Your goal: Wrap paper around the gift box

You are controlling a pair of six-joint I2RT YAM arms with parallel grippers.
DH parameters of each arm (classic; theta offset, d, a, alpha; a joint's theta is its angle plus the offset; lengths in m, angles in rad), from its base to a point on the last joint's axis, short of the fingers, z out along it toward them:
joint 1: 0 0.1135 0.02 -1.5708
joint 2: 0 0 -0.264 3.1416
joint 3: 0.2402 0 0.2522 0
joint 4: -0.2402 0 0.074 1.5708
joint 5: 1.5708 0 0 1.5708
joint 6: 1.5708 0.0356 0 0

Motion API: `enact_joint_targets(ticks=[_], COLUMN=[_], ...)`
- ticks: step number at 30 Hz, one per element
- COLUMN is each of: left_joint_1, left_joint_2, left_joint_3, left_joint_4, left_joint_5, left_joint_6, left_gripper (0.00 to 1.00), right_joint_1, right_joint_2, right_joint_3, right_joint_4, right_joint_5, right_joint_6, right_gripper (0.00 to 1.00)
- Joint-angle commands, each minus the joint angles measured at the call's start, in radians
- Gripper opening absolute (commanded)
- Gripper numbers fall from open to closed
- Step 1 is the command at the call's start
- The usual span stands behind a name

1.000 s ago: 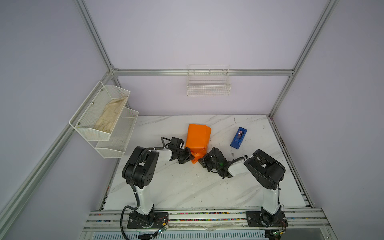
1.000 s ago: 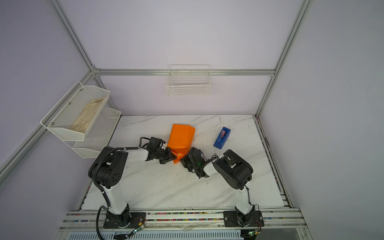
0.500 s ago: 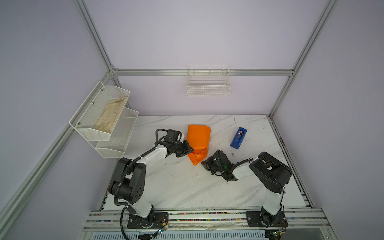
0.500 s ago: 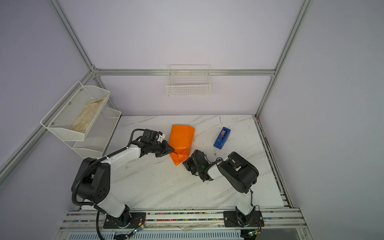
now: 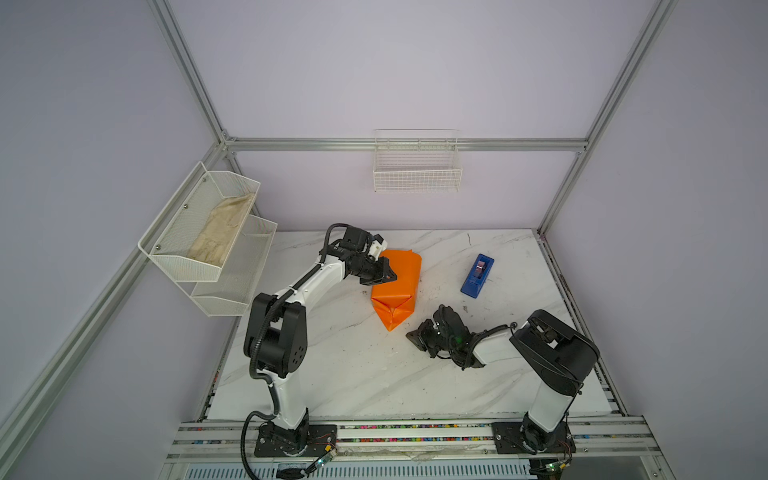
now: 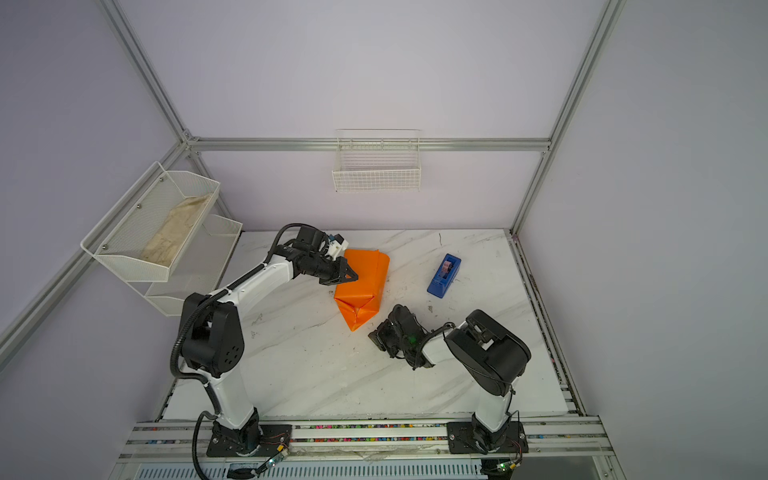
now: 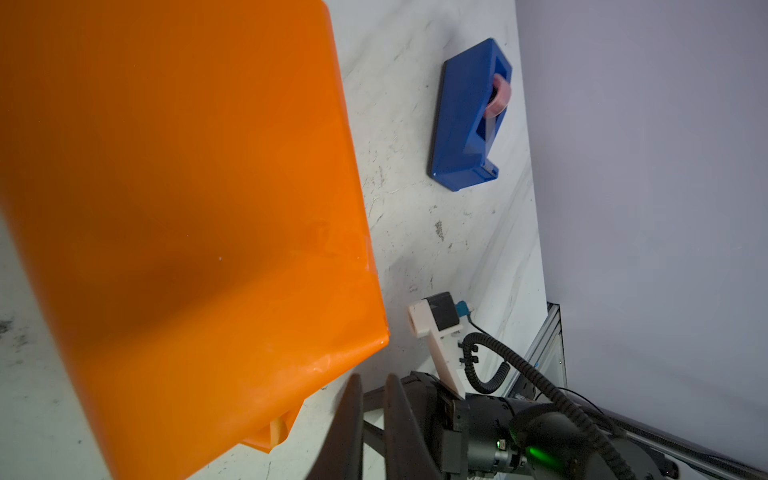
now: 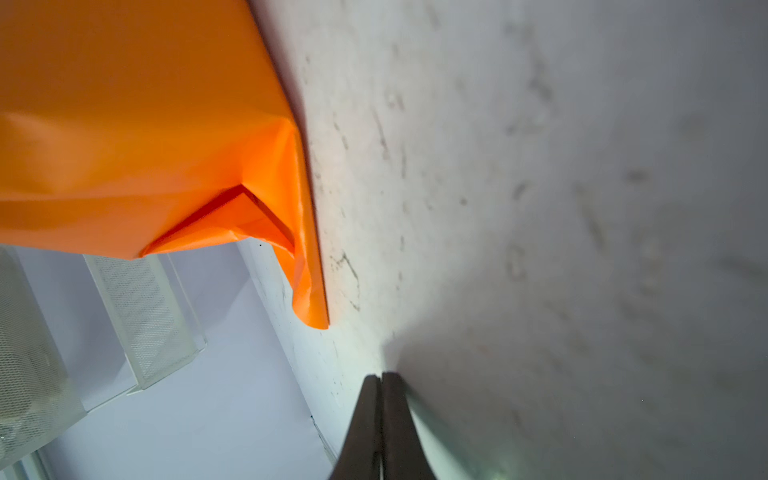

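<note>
The paper [image 5: 397, 282] [image 6: 362, 282] lies folded as an orange parcel in the middle of the marble table, its near end creased into a pointed flap [image 8: 307, 270]. The gift box is hidden inside it. My left gripper [image 5: 388, 276] [image 6: 352, 276] [image 7: 370, 382] hangs over the parcel's left edge, its jaws almost together and nothing between them. My right gripper [image 5: 413, 336] [image 6: 375, 337] [image 8: 380, 378] is low on the table, just in front and to the right of the flap, apart from it. It is shut and empty. The parcel's flat top [image 7: 187, 199] fills the left half of the left wrist view.
A blue tape dispenser [image 5: 477, 276] [image 6: 444, 276] [image 7: 469, 116] stands right of the parcel. A two-tier mesh shelf [image 5: 208, 232] holding a beige cloth hangs at the left. A wire basket [image 5: 417, 174] is on the back wall. A metal rail [image 5: 395, 432] runs along the front edge.
Both grippers have left the parcel's near end. The left one rose and moved back to the parcel's left edge. The right one drew back towards the front.
</note>
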Motion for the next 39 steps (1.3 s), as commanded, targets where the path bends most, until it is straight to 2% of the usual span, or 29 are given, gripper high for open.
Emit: enact_joint_targets(ticks=[1,6,11,18,27,32,36,39], left_joint_1=[-0.004,-0.002,-0.001,-0.001,-0.001,-0.001,-0.001,-0.001], left_joint_2=[0.040,0.093,0.129,0.167,0.178,0.182,0.183,0.186], left_joint_3=[0.130,0.159,0.167,0.179,0.182,0.183,0.184,0.183], left_joint_4=[-0.118,-0.179,-0.217,-0.251,-0.260,-0.262,-0.265,-0.265], left_joint_5=[0.010,-0.055,-0.091,-0.109,-0.124,-0.128,-0.133,-0.137], left_joint_6=[0.097,0.107,0.116,0.120,0.122,0.120,0.118,0.118], left_gripper=[0.12,0.11,0.11,0.11,0.10,0.10,0.10,0.09], right_joint_1=[-0.004,-0.004,-0.005,-0.005,-0.005,-0.005,-0.005,-0.005], right_joint_2=[0.025,0.074,0.108,0.176,0.187,0.166,0.158,0.169], right_joint_3=[0.044,0.099,0.130,0.173,0.169,0.173,0.191,0.223], right_joint_4=[-0.066,-0.088,-0.111,-0.087,-0.050,-0.143,-0.186,-0.249], right_joint_5=[0.035,0.066,0.104,0.102,0.103,0.147,0.164,0.158], right_joint_6=[0.018,0.026,0.043,0.067,0.101,0.130,0.142,0.144], right_gripper=[0.18,0.33,0.37,0.34,0.22,0.30,0.29,0.23])
